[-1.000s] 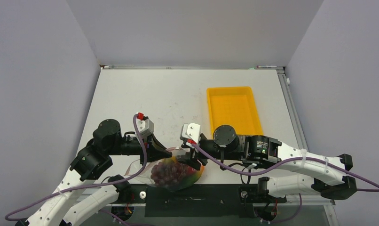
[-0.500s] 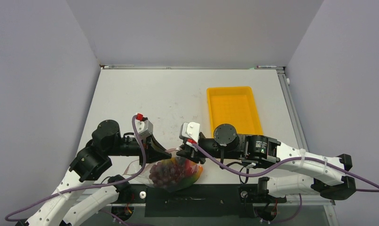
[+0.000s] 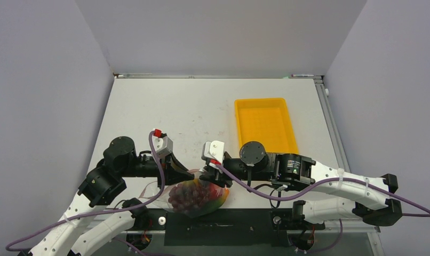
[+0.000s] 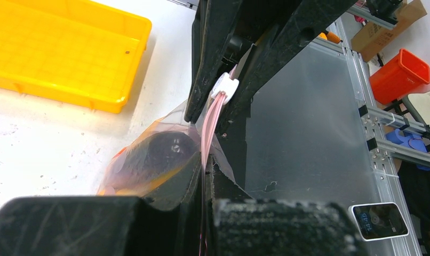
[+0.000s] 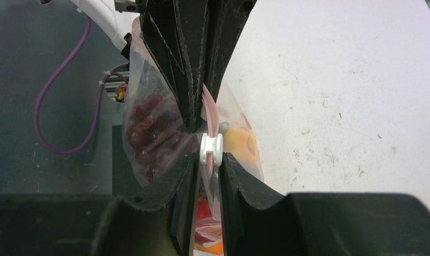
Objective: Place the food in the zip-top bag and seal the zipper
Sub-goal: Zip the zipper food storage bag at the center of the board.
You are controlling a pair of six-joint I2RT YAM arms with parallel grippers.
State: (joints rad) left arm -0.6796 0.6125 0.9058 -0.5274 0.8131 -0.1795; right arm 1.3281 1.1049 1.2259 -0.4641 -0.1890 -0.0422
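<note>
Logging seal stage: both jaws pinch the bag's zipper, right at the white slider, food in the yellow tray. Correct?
No: the food is inside the zip-top bag, not the yellow tray; the top view shows it. Only the left jaw pinches the zipper, a little way from the white slider; the right is still closing on the slider.

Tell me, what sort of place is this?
Probably a robotics lab test cell: a left arm and right arm bolted to a white table, grey panels boxing it in, aluminium framing and a red bin beyond.
</note>
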